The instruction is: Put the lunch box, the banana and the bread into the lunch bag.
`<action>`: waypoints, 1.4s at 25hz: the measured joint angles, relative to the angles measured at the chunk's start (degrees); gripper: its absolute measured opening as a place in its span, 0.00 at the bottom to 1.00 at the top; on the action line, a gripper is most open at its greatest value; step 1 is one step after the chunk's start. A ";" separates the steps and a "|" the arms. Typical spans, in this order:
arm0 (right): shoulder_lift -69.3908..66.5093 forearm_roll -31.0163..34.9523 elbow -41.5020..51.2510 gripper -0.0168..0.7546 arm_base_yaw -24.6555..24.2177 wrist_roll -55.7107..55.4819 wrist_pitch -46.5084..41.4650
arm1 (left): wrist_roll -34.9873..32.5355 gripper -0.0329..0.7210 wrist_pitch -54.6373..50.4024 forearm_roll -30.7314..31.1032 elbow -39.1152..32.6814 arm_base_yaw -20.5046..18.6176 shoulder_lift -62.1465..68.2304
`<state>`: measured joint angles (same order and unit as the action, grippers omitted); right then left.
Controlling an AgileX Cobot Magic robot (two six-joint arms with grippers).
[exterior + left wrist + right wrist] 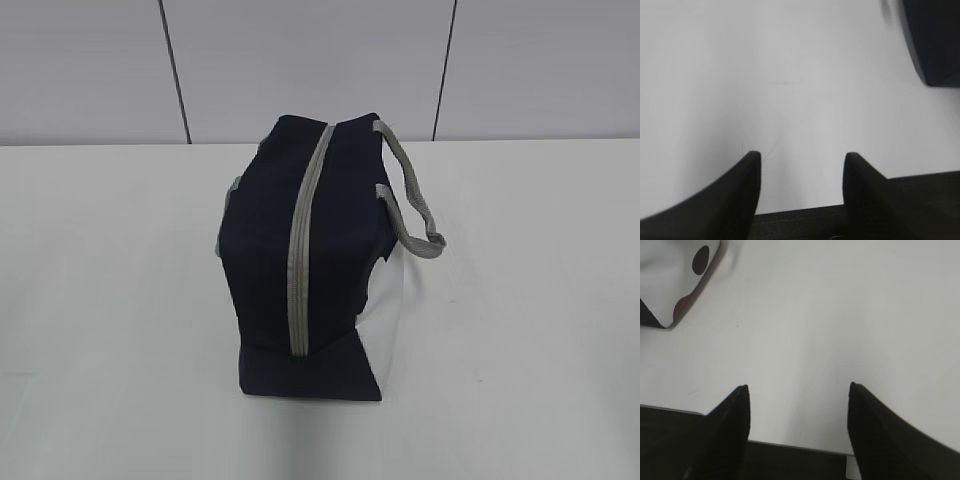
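The lunch bag [262, 240] is matt navy cloth with woven grey straps [415, 200] on a smooth table [110, 300].

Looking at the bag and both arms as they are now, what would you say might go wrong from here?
1. The boxy navy-blue fabric lunch bag has its grey zipper closed along the top, so nothing can go in until it is opened.
2. No lunch box, banana or bread shows in any view, so they would have to be located first.
3. The left end effector and right end effector are open over the bare white table; pulling the zipper one-handed may drag the bag.
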<state>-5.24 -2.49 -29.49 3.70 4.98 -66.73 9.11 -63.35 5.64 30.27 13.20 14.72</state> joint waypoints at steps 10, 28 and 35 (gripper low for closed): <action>5.98 0.00 0.54 0.61 -2.82 0.00 1.21 | 0.00 0.47 0.00 0.00 0.00 -8.79 -1.19; 6.34 0.00 0.67 0.61 -3.22 0.00 1.21 | 0.06 0.40 -0.53 -0.12 0.00 -11.55 -15.45; 6.34 0.00 0.67 0.61 -3.22 0.00 1.21 | 0.12 0.37 -0.53 -0.12 0.00 -11.57 -15.52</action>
